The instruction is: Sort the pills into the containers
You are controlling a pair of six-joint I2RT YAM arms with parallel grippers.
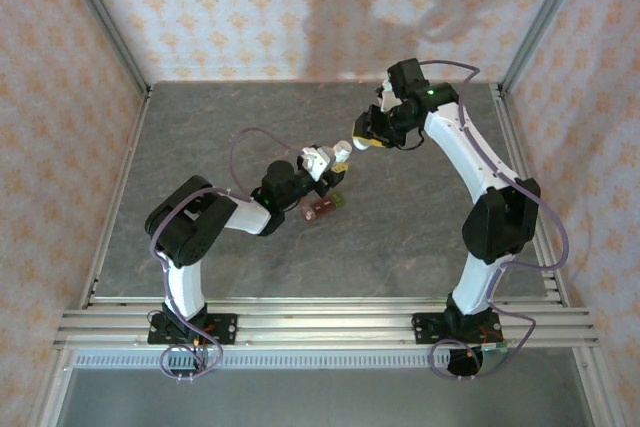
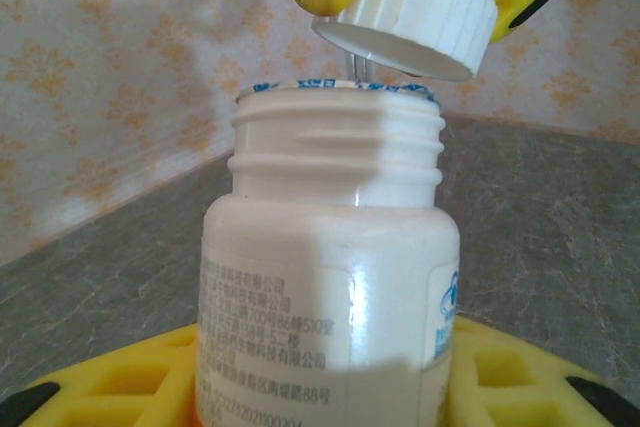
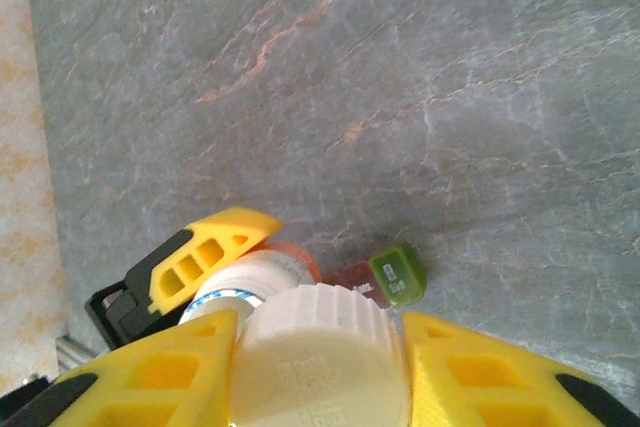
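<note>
Top view: left tool [image 1: 325, 165] and right tool [image 1: 362, 141] meet nose to nose over the table [image 1: 200, 147]. The containers [image 1: 322, 207] lie on it just beside the left one.

Left wrist: left tool clamped on the white bottle [image 2: 330, 277], while the right one pinches the cap [image 2: 415, 17], tilted just off the open neck.

Right wrist: the strip's green end peeks out past the cap.

My worry is a fast tip of the bottle — those compartments are tiny, so pills could overshoot and scatter.

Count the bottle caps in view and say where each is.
1. The white cap sits gripped in the right end effector, just above the open bottle that the left end effector holds.
</note>
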